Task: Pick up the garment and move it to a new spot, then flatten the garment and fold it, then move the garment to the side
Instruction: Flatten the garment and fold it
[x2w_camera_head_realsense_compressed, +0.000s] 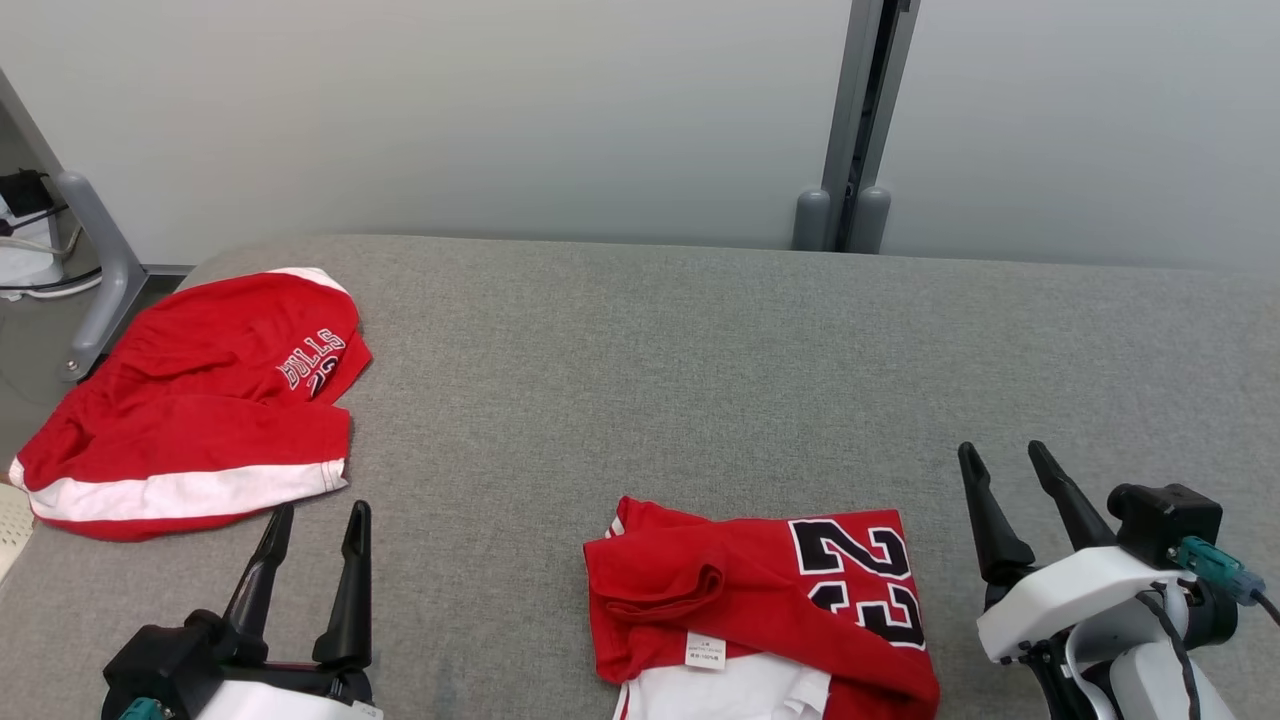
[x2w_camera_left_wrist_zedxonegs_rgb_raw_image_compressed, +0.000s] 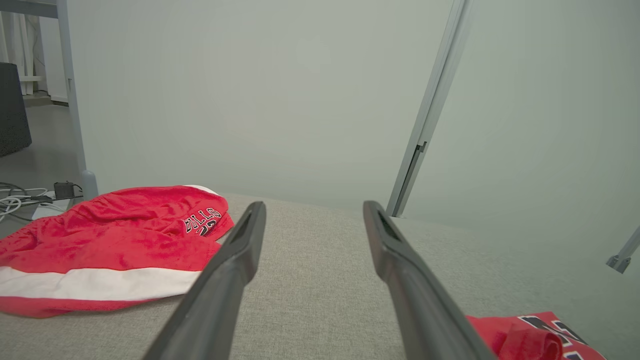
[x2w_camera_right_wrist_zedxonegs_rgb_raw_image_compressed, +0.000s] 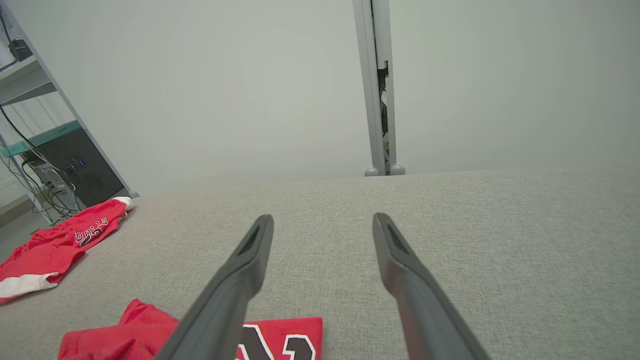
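Head view: jersey lay folded at 6 o'clock on the bench, red, black-and-white 23 facing up, white inner layer and label showing at the near edge. Likely light, limp and slick. It would probably sag open if lifted by one corner, so pinch both side edges through all layers. Left claw at 7 and right claw at 4, both spread apart and empty. Red shorts at 9.

We see a grey fabric-covered tabletop running to a pale wall at the far side. A grey post stands far right of centre. Far left are a grey frame leg, cables and a black computer case.
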